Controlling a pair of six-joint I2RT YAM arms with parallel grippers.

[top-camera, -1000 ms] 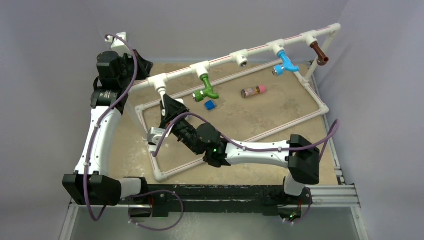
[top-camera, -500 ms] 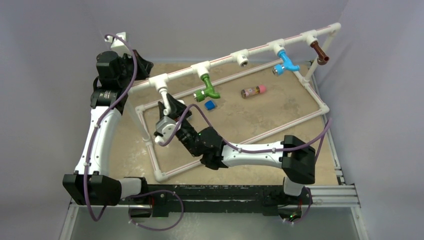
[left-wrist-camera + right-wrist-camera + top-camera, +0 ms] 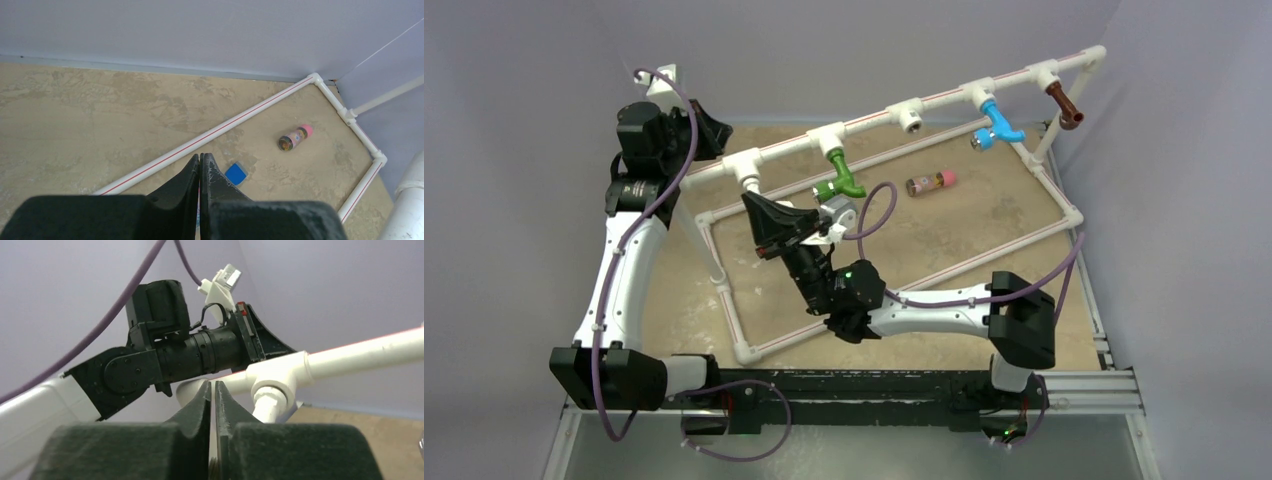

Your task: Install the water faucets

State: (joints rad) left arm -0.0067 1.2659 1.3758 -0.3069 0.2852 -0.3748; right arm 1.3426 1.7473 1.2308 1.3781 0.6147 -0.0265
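A white faucet [image 3: 751, 186] hangs as a short stub from the leftmost T-fitting [image 3: 744, 162] of the pipe frame. My right gripper [image 3: 750, 202] sits just under it, pointing up. In the right wrist view its jaws [image 3: 212, 386] stand shut with nothing between them, and the white faucet [image 3: 267, 408] is just to their right, apart from them. The green faucet [image 3: 839, 178], blue faucet [image 3: 994, 125] and brown faucet [image 3: 1061, 105] hang from other fittings. One T-fitting [image 3: 909, 118] holds nothing. My left gripper [image 3: 722, 131] is shut and empty at the back left [image 3: 200, 159].
A small blue cube [image 3: 235, 173] and a small pink-capped bottle [image 3: 930, 182] lie on the tan board inside the floor frame of white pipe [image 3: 724, 300]. The left arm's wrist [image 3: 200, 352] is close behind the leftmost fitting. Grey walls close in at the back and right.
My right wrist has rolled over, its camera swinging from the left side to the right, while the fingers stay under the leftmost fitting. The left arm has not moved.
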